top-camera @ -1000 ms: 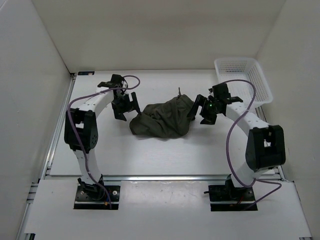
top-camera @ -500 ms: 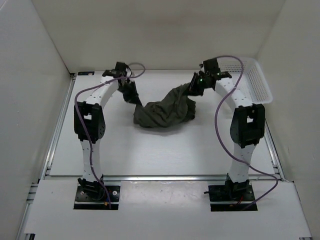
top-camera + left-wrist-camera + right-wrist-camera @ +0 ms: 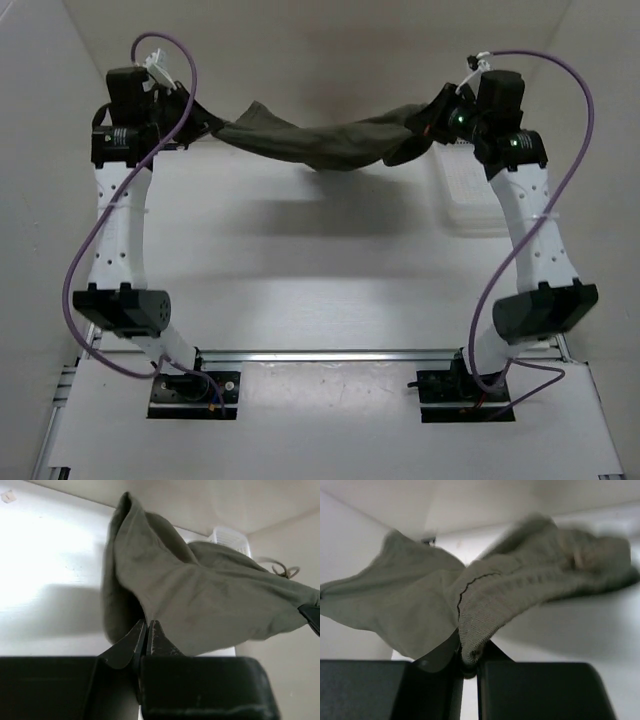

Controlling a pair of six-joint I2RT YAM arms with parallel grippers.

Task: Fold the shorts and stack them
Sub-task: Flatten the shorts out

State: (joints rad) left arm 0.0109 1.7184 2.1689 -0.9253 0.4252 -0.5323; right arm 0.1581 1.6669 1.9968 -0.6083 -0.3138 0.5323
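Observation:
The dark olive-green shorts (image 3: 320,145) hang stretched in the air between my two raised arms, sagging in the middle high above the table. My left gripper (image 3: 205,128) is shut on the shorts' left end; in the left wrist view the fabric (image 3: 200,595) spreads away from the pinched jaws (image 3: 146,630). On the other side my right gripper (image 3: 428,122) is shut on the ribbed waistband (image 3: 485,615), which bulges between its jaws (image 3: 469,652). A thin drawstring (image 3: 282,570) dangles at the far end in the left wrist view.
The white mesh basket (image 3: 470,195) stands at the back right of the table, partly behind my right arm. White walls enclose the table on three sides. The shorts cast a shadow on the table (image 3: 320,215) below them.
Both grippers closed on the shorts' ends on the table, then rose and spread apart, lifting the crumpled shorts off the table into a stretched span.

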